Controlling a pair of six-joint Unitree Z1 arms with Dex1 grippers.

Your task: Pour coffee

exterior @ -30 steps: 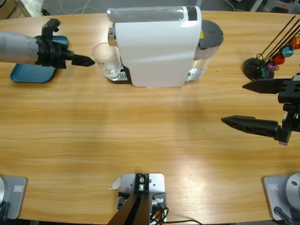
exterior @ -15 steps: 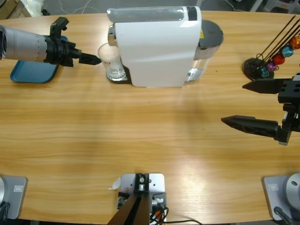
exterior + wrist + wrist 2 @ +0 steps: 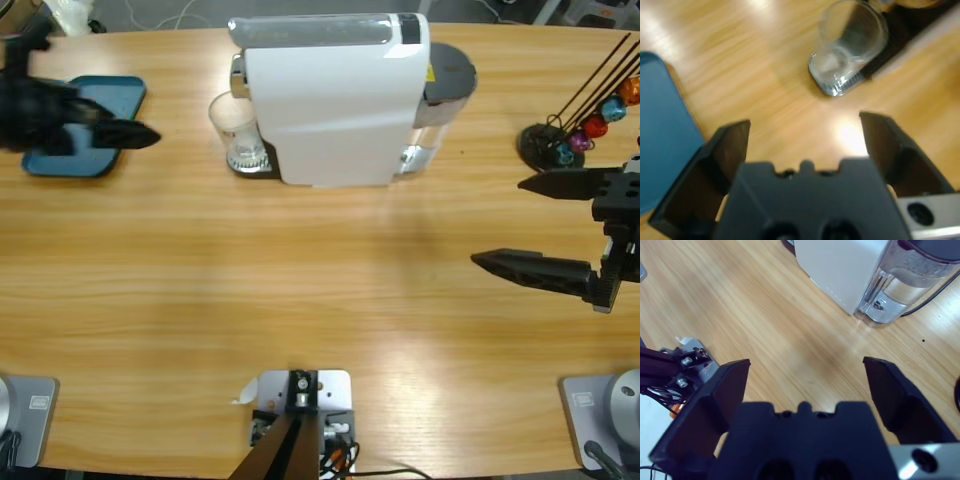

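Your left end effector has its jaws spread wide and holds nothing. The glass stands upright under the coffee machine, straight ahead of those jaws and well apart. Your right end effector is spread too, and much farther away.

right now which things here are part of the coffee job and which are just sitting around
Part of the job:
- clear glass on the drip tray
- white coffee machine
- left gripper, open, over the blue tray's edge, apart from the glass
- right gripper, open, holding nothing
- capsule stand with coloured capsules

Just lying about:
- blue tray
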